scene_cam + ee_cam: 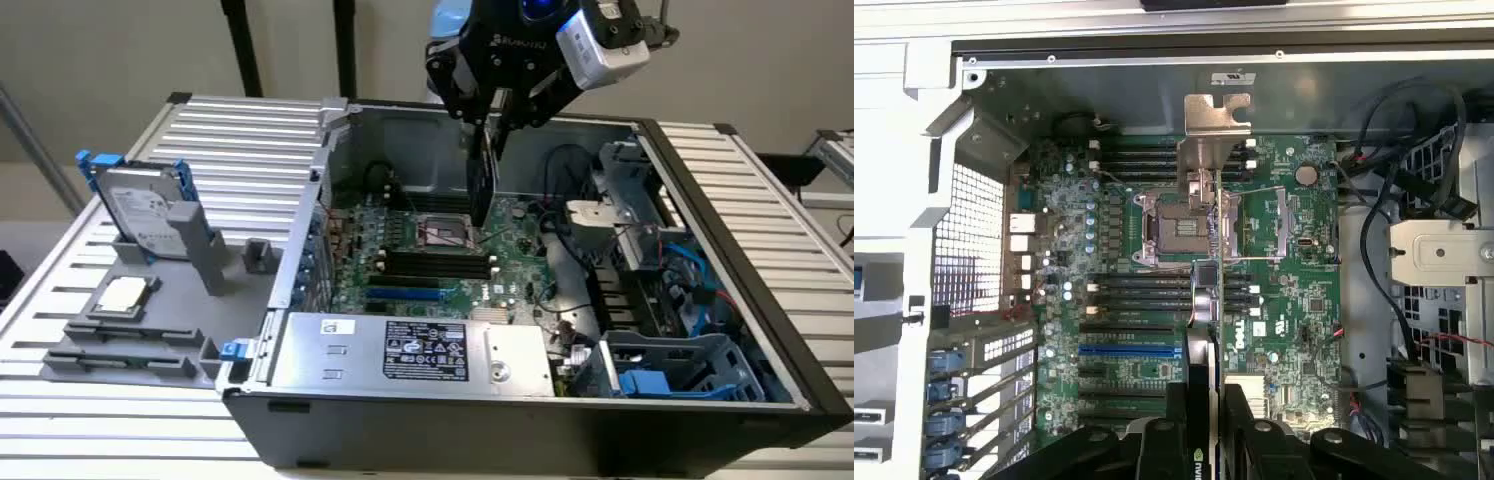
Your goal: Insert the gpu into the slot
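Overhead, the gripper (497,118) clamps the gpu (483,180) edge-down — hanging apart from the slot (404,295) (free room around its edges).

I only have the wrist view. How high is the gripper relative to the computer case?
Observer: The gripper is just above the open case; the gpu hangs upright from it, down inside.
Operator: Anything on the table outside the case?
Observer: A grey hard drive with blue rails stands upright, at the exterior view's left.
Operator: Anything else there?
Observer: A silver square chip lies flat near it.
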You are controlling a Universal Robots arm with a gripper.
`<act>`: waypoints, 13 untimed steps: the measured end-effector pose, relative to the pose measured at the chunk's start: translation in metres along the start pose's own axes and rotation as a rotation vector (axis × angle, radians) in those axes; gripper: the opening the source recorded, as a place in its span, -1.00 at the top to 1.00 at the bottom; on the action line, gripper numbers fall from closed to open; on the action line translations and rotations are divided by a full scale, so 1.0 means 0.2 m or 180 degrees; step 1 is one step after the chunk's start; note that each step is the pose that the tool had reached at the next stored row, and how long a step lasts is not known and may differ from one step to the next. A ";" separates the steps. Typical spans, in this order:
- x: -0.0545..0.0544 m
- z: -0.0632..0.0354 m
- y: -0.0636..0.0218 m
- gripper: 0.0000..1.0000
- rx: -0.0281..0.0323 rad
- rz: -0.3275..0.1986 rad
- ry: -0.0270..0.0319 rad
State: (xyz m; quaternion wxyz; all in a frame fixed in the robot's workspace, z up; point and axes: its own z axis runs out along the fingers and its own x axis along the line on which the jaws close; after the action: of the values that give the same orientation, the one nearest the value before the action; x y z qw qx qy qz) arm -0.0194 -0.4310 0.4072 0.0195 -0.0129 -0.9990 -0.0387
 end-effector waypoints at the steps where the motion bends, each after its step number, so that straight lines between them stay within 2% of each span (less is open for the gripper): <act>1: 0.00 0.000 0.000 0.48 0.0000 0.0000 0.0000; 13: 0.00 0.000 0.000 0.48 0.0000 0.0000 0.0000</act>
State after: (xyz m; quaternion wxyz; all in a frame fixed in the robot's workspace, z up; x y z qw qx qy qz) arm -0.0194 -0.4310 0.4072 0.0195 -0.0129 -0.9990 -0.0387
